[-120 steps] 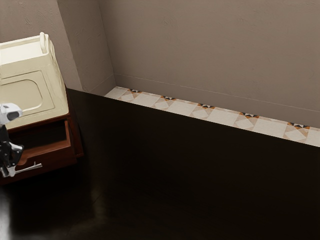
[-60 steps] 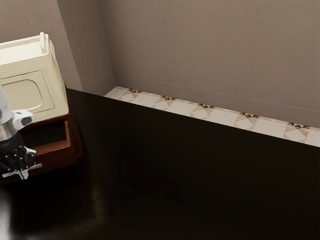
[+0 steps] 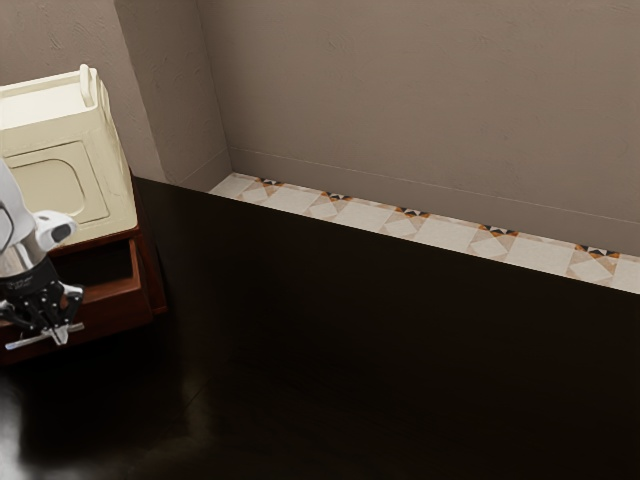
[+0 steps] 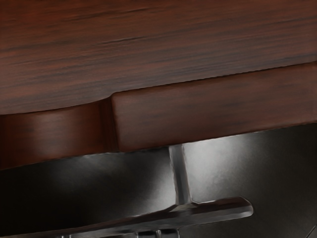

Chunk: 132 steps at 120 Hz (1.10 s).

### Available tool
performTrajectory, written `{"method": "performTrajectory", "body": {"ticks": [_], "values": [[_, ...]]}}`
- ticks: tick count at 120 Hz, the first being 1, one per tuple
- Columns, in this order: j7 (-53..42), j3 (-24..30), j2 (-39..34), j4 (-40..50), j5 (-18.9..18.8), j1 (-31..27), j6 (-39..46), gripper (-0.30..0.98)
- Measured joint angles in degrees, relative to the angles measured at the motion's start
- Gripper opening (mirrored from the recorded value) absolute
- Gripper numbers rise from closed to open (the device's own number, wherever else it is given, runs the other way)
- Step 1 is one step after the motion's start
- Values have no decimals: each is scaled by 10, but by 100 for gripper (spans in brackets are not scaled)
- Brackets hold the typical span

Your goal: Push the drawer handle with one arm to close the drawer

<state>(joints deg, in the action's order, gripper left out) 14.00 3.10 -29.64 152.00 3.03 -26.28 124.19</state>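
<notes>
Drawer open beyond gripper, fingers pressed together beside bar handle. Closing not achieved; inward push remains.

So going by the claw, it's out at the front of the drawer, right by the handle, can't tell if they're touching. The handle sits on the drawer's front face and runs out past the claw on both sides. The drawer itself sticks out of its cabinet, and the cabinet body is behind the claw's spot. Box is on top of the cabinet, so higher than the claw and further back. Table is below the claw and stretches way off to the exterior view's right, then past its far edge there's floor and behind that the wall, both well apart from the claw
</notes>
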Motion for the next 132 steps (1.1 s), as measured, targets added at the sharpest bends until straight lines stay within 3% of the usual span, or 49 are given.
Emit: {"method": "performTrajectory", "body": {"ticks": [132], "values": [[14,-14,172,-157,-19,-38,23,-10]]}}
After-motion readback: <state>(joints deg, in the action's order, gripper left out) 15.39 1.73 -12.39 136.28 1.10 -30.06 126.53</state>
